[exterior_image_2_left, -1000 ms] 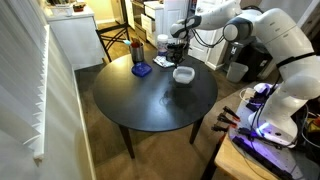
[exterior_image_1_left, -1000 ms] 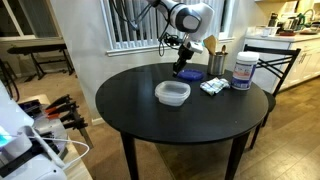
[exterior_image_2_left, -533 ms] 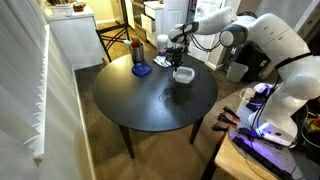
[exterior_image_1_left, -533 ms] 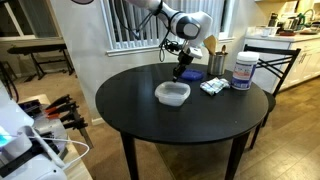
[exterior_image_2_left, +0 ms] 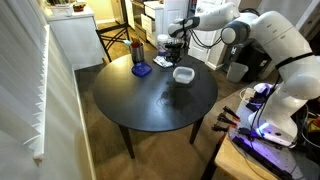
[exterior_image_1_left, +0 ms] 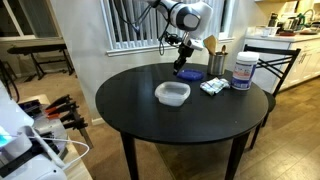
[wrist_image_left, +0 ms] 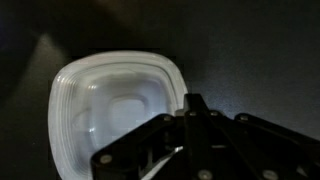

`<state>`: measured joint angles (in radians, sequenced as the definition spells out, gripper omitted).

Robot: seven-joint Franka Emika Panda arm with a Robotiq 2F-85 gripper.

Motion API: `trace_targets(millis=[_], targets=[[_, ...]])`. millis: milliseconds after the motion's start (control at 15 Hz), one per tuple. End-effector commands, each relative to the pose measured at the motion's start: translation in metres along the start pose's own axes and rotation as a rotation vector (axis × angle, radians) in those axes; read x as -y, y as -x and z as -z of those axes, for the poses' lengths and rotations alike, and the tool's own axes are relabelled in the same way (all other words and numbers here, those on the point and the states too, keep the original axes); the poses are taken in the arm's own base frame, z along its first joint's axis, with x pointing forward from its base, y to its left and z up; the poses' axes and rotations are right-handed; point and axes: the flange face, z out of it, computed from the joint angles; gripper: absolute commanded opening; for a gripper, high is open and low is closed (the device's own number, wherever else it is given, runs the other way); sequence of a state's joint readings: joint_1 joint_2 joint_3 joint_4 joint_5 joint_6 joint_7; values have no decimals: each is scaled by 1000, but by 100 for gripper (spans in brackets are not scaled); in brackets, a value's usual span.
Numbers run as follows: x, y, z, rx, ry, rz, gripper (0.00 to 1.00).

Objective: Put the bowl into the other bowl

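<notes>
The bowl (exterior_image_1_left: 188, 73) is a greyish clear container at the far side of the round black table (exterior_image_1_left: 150, 115). It also shows in an exterior view (exterior_image_2_left: 164, 63). In the wrist view the bowl (wrist_image_left: 112, 110) looks pale and lies just under the fingers. My gripper (exterior_image_1_left: 182, 64) (exterior_image_2_left: 175, 54) is right over it. Its fingers (wrist_image_left: 193, 108) are together at the bowl's right rim but are not shut on it.
A white jar with a blue label (exterior_image_1_left: 243, 70), a metal cup with a wooden spoon (exterior_image_1_left: 217, 60) and a small packet (exterior_image_1_left: 213, 86) stand close by at the table's far side. A chair (exterior_image_1_left: 272, 60) stands behind them.
The arm dipped toward the bowl half a second ago and has come back up a little. The bowl stays where it was.
</notes>
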<state>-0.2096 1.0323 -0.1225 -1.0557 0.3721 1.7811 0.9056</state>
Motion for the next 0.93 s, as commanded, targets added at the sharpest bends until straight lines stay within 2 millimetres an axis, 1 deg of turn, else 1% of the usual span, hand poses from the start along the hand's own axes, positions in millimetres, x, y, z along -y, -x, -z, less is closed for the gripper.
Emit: trace_targets(millis=[0,200,267,333,400,467,667,867], targets=[[-13,20,30,-3,-23,71,0],[-21,33,47,-9,-40,124,0],[-24,36,51,-8,-40,136,26],[-26,40,53,-6,-41,144,28],[-28,42,56,-3,-41,148,32],[-15,30,52,-4,-32,114,13],[-20,35,56,1,-32,121,32],[-21,35,54,2,-31,120,33]])
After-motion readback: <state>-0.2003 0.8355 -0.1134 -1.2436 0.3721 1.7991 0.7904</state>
